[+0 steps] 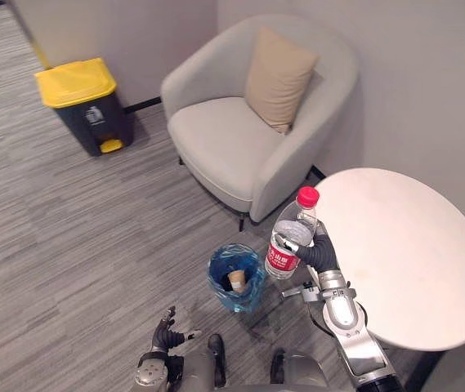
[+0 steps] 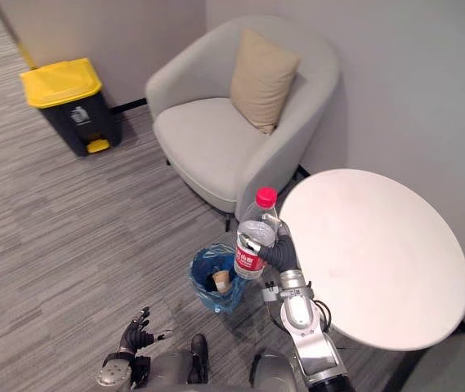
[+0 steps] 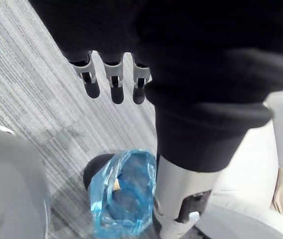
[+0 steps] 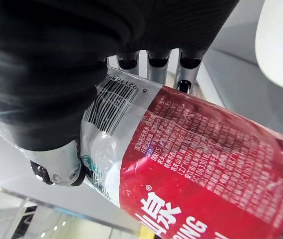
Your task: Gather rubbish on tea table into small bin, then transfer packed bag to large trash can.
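My right hand (image 1: 318, 249) is shut on a clear plastic bottle (image 1: 291, 233) with a red cap and red label, held upright beside the round white tea table (image 1: 412, 245) and just right of the small bin. The right wrist view shows my fingers (image 4: 153, 64) curled round the bottle (image 4: 191, 159). The small bin (image 1: 236, 278), lined with a blue bag, stands on the floor and holds a paper cup (image 1: 237, 281). My left hand (image 1: 165, 333) hangs low near the bottom edge, fingers relaxed and holding nothing. The large trash can (image 1: 85, 104), dark with a yellow lid, stands far left by the wall.
A grey armchair (image 1: 248, 122) with a beige cushion (image 1: 277, 77) stands behind the small bin, close to the table. Grey carpet (image 1: 69, 237) stretches open between the small bin and the large trash can.
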Robot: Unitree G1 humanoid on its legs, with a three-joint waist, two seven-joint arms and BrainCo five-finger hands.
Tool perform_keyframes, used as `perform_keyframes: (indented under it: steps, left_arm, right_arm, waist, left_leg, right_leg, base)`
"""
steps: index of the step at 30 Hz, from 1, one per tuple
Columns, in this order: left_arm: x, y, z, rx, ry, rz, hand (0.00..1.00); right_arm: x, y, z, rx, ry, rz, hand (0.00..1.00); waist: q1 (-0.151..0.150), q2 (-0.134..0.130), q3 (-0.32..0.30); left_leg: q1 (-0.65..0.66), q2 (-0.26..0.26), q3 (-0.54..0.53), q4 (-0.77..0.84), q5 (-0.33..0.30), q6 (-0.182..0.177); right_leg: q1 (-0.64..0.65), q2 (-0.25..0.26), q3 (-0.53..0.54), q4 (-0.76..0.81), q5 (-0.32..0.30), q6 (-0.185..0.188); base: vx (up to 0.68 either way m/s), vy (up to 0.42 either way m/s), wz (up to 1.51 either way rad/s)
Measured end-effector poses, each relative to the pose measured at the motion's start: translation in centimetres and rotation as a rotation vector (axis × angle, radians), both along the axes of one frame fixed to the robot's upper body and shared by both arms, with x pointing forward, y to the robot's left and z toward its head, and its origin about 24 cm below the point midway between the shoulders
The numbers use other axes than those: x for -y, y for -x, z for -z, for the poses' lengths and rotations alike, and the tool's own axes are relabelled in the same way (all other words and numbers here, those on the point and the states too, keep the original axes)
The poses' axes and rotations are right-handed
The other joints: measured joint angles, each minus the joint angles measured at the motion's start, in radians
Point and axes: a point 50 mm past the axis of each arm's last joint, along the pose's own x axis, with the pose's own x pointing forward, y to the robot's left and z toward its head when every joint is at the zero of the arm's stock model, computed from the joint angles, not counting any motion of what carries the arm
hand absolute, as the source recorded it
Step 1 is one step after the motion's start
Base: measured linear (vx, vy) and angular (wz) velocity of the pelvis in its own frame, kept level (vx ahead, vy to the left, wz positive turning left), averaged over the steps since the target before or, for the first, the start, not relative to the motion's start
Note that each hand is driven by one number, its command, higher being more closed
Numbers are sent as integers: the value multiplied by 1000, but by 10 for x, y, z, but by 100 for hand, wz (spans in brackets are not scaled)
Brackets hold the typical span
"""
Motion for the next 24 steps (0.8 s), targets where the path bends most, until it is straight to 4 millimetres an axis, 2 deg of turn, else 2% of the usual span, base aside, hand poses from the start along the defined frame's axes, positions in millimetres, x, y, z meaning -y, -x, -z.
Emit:
perform_keyframes:
  steps: [2,8,11,15,17,21,24]
  left_arm:
    - [-1,0,0,0,1,-6,0]
    - [3,-1,0,4,11,-7,0]
    - [4,-6,-1,15,12,-3,0]
    - [4,-26,-8,63,9,6,0]
    - [4,-40,-14,99,7,9,0]
    - [2,-61,-27,170,4,-11,0]
    - [3,-77,-40,242,17,-36,0]
  right_arm:
    - [2,2,2,-10,7,1,100]
    - [6,1,2,-10,11,9,100]
    - [0,-7,5,-25,-1,-34,100]
    - [-8,-30,0,-16,3,-85,100]
    - [-10,-44,-6,3,16,-99,100]
    - [-18,-61,-23,59,28,-119,100]
    - [-22,-68,-36,110,20,-111,100]
  waist:
    - [7,2,2]
    - [18,9,6]
    - [17,23,36]
    - [20,40,100]
    - [22,47,149]
    - [23,52,207]
    - [24,57,228]
  left_leg:
    - [1,12,-12,-1,-2,-11]
    - [0,10,-36,0,3,-23]
    - [-16,9,-39,12,4,-25]
    - [-125,-3,-53,80,-1,-32]
    - [-191,-7,-60,133,-1,-31]
    - [-314,-4,-65,213,-2,-30]
    - [-426,39,-16,286,-18,-17]
  right_leg:
    - [26,18,-22,-37,11,-8]
    - [41,20,-48,-49,11,-8]
    - [34,18,-53,-28,6,-9]
    - [-100,-12,-62,117,-39,-15]
    - [-169,-33,-67,196,-60,-22]
    - [-292,-59,-77,307,-88,-35]
    - [-400,-74,-84,388,-110,-47]
  base:
    - [94,-91,15]
    - [37,-35,13]
    - [-91,5,8]
    - [-184,-11,20]
    - [-148,-16,19]
    - [-174,-19,15]
    - [-143,-76,13]
